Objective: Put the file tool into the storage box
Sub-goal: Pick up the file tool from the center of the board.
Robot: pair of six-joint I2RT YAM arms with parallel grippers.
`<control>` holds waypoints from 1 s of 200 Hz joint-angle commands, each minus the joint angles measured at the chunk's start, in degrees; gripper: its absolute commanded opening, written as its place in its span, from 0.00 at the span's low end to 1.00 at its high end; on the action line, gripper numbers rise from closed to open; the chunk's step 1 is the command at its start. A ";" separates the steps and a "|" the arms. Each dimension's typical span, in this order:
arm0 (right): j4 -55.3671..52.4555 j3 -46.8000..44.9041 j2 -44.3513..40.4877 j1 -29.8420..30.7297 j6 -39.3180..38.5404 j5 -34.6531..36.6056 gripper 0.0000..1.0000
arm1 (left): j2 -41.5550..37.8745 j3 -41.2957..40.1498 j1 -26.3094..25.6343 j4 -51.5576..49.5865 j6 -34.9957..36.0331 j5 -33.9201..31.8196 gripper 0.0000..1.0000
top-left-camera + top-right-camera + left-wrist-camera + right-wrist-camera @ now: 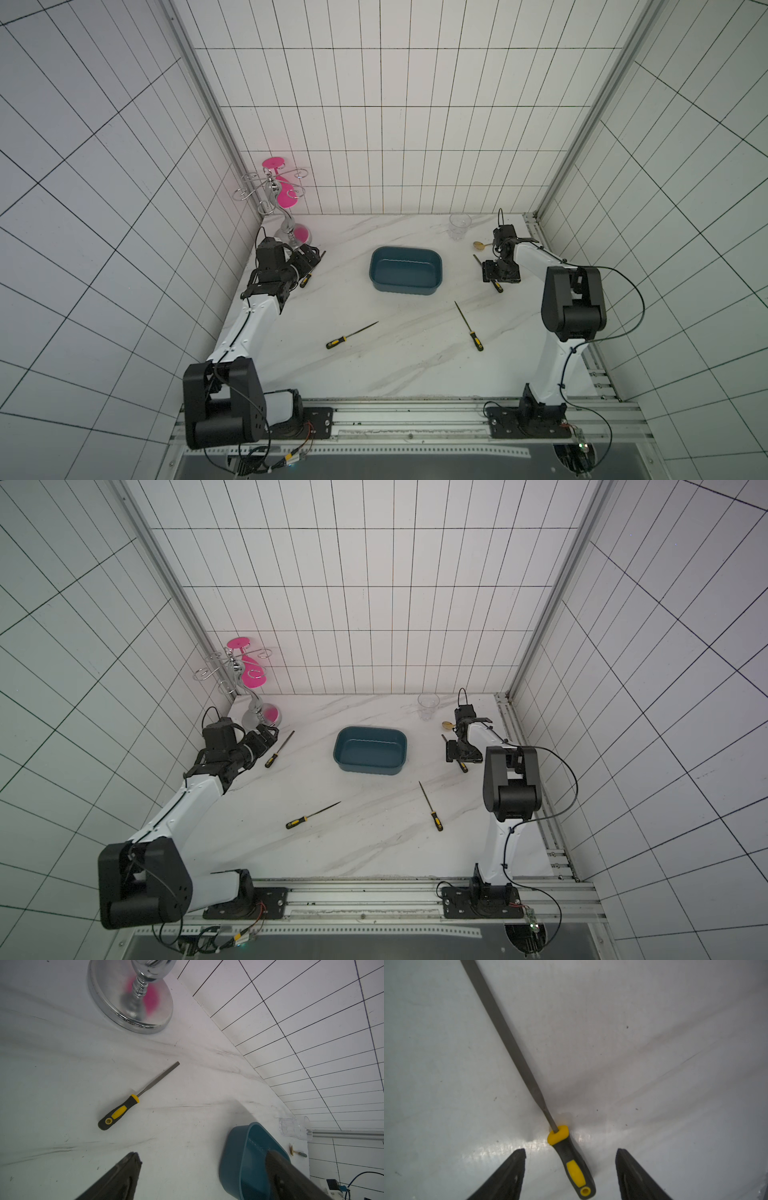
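**Getting ready to grab a file**

Closest to the arm bases, two files lie flat on the tabletop (415, 374), well apart: the left front file (351, 335) and the right front file (467, 326).

Further on, in the middle, sits the storage box (405, 270). It is dark blue-green with low walls and round corners, and nothing is in it yet.

To the right of the box, the right gripper (571, 1151) hangs low over the far right file (517, 1053). Its jaws are apart, one on each side of the black and yellow handle, and do not seem to touch it. This file has a long, thin grey blade and lies flat, near the box but not touching it.

To the left of the box, the left gripper (202, 1154) is also apart and holds nothing. The far left file (126, 1105) lies just ahead of it.

At the back stands a glass cup (460, 226).

I think the grab comes next: go down a little, squeeze the handle, lift, and carry the file over the box. It should go in the long way, or its tip may catch the rim.
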 commanded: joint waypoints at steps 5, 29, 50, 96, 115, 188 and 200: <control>-1.67 0.15 0.00 -1.81 -1.22 -3.67 0.72 | -2.57 -0.56 -0.04 1.08 0.20 0.84 0.98; -1.95 0.06 -0.55 -1.71 -1.70 -4.62 0.72 | -4.15 -1.18 -0.04 1.07 -0.13 -0.31 0.98; -2.08 -0.39 -0.58 -1.71 -1.89 -3.55 0.71 | -4.71 -0.98 -0.04 0.98 -0.33 -0.14 0.98; -2.14 -0.81 0.79 -1.57 -1.71 -5.01 0.65 | -5.76 -0.49 -0.04 -1.03 -1.03 -0.93 0.98; -2.14 -0.81 0.91 -1.57 -1.75 -4.00 0.65 | -6.21 -0.48 -0.04 -1.13 -1.14 -0.75 0.97; -2.38 -1.16 2.98 0.35 -1.79 0.01 0.58 | -6.59 -0.30 -0.04 -1.21 -1.22 -0.04 0.98; -2.25 -1.42 3.11 0.35 -1.71 0.06 0.57 | -6.65 -0.27 -0.04 -1.21 -1.14 -0.09 0.98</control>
